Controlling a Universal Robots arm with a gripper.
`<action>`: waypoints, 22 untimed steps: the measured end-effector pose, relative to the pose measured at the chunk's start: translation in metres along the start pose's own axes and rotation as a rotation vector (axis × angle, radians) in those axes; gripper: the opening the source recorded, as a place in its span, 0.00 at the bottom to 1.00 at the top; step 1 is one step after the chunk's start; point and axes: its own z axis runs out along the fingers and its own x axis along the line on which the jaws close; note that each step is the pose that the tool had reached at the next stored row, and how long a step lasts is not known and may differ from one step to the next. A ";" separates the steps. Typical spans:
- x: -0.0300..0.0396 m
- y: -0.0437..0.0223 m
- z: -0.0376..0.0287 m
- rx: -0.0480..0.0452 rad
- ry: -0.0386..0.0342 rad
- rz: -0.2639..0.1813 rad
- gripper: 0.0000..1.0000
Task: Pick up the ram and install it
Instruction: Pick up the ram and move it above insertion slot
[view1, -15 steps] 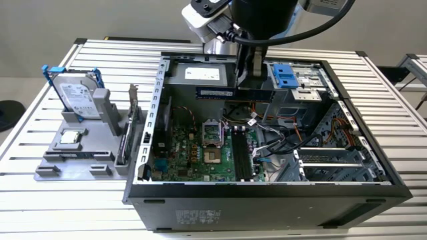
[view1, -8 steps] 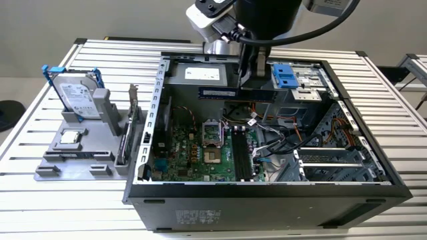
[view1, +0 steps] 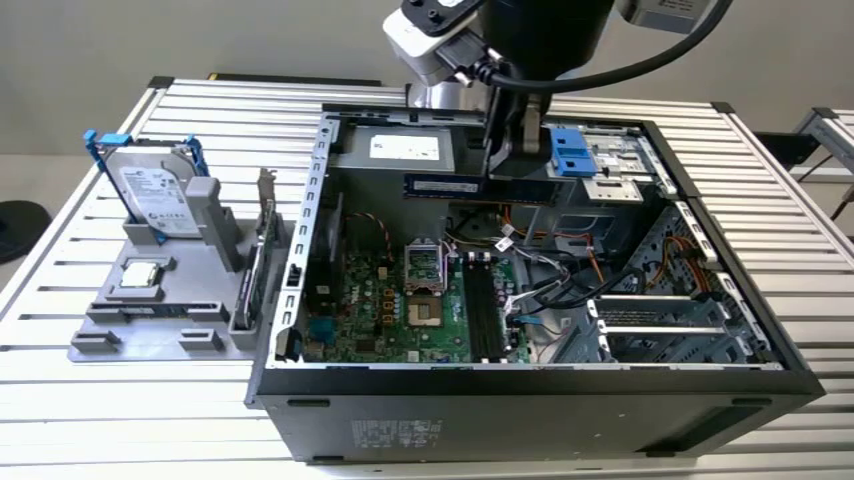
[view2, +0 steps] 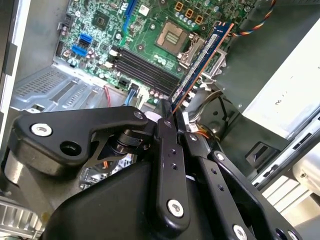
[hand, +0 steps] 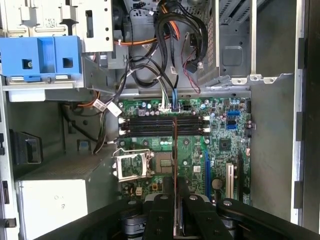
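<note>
The fingers (view2: 169, 145) are closed narrow on the ram (view1: 478, 187), holding it in the air in the upper middle of the exterior view, over the open computer case (view1: 315, 250) that stands on the tabletop (view1: 134, 400). The memory slots (view1: 483, 305) sit lower in that frame, beneath the ram. Its long axis appears to run across the slots, not along them.

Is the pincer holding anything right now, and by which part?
Yes: the pincer is shut on the ram, gripping it by its upper long edge.
</note>
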 end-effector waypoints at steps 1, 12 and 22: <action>0.0000 0.0008 0.0000 0.0000 0.0000 0.000 0.00; 0.0005 0.0087 -0.0002 0.0000 0.0000 0.000 0.00; 0.0009 0.0150 -0.0003 0.0000 0.0000 0.000 0.00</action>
